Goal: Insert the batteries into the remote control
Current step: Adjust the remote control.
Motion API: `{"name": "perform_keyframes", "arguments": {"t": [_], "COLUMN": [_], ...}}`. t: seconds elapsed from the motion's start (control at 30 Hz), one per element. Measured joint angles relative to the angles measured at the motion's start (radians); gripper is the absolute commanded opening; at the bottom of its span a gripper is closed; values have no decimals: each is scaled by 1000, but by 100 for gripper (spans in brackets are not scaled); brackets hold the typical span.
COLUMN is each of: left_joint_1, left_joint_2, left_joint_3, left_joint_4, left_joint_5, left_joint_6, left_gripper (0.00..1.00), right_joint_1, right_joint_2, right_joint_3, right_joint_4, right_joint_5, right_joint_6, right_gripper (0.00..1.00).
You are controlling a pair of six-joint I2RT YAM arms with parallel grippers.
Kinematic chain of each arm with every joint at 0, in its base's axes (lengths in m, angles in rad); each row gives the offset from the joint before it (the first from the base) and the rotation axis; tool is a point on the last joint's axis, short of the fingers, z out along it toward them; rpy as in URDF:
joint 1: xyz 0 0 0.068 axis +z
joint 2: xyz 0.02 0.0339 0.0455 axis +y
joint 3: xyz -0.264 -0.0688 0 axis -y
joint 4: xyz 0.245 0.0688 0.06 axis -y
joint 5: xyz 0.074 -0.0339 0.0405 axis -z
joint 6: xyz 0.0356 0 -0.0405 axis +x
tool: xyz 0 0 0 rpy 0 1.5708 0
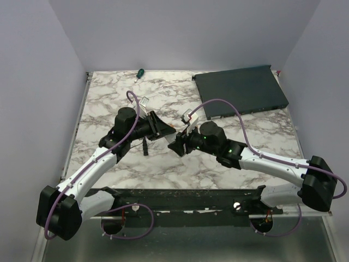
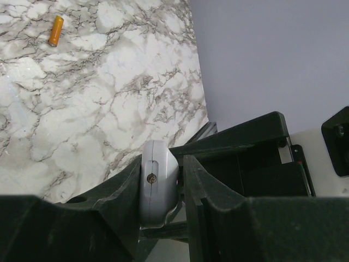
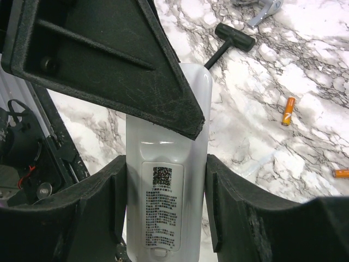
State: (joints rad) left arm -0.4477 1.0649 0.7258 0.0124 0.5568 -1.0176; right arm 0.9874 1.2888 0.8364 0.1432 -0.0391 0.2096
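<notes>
The white remote control (image 3: 166, 207) is held back side up, its printed label facing the right wrist camera. My right gripper (image 3: 165, 161) is shut on its sides. My left gripper (image 2: 161, 164) is part open around its other end (image 2: 158, 180), seen edge-on with a small screw. A left finger (image 3: 109, 54) covers the remote's far part. Two orange batteries (image 3: 288, 111) (image 3: 341, 173) lie on the marble to the right. One battery (image 2: 55, 30) also shows in the left wrist view. In the top view both grippers (image 1: 158, 126) (image 1: 179, 144) meet mid-table and hide the remote.
A large dark flat box (image 1: 240, 90) lies at the back right. A green-handled screwdriver (image 1: 139, 72) lies at the back edge. A black-handled tool (image 3: 232, 38) lies beyond the remote, also visible in the top view (image 1: 145, 146). A silver bracket (image 3: 264, 8) lies beyond it.
</notes>
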Motion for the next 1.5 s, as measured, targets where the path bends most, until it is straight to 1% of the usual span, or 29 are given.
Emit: {"name": "perform_keyframes", "arguments": {"t": [0.3,0.53,0.63,0.8,1.07,1.3,1.5], "left_joint_1": [0,0,0,0,0,0,0], "left_joint_2": [0,0,0,0,0,0,0], "left_joint_3": [0,0,0,0,0,0,0], "left_joint_4": [0,0,2,2,3,8,8], "left_joint_5": [0,0,0,0,1,2,2], "left_joint_6": [8,14,15,15,21,26,26], "left_gripper": [33,28,28,32,32,30,31], "right_joint_1": [0,0,0,0,0,0,0], "right_joint_2": [0,0,0,0,0,0,0], "right_joint_3": [0,3,4,4,6,10,10], "right_joint_4": [-3,-3,-4,-4,-3,-4,-4], "right_joint_5": [9,8,8,8,8,7,7], "right_joint_6": [8,8,8,8,7,7,7], "right_gripper": [12,13,13,13,13,13,13]}}
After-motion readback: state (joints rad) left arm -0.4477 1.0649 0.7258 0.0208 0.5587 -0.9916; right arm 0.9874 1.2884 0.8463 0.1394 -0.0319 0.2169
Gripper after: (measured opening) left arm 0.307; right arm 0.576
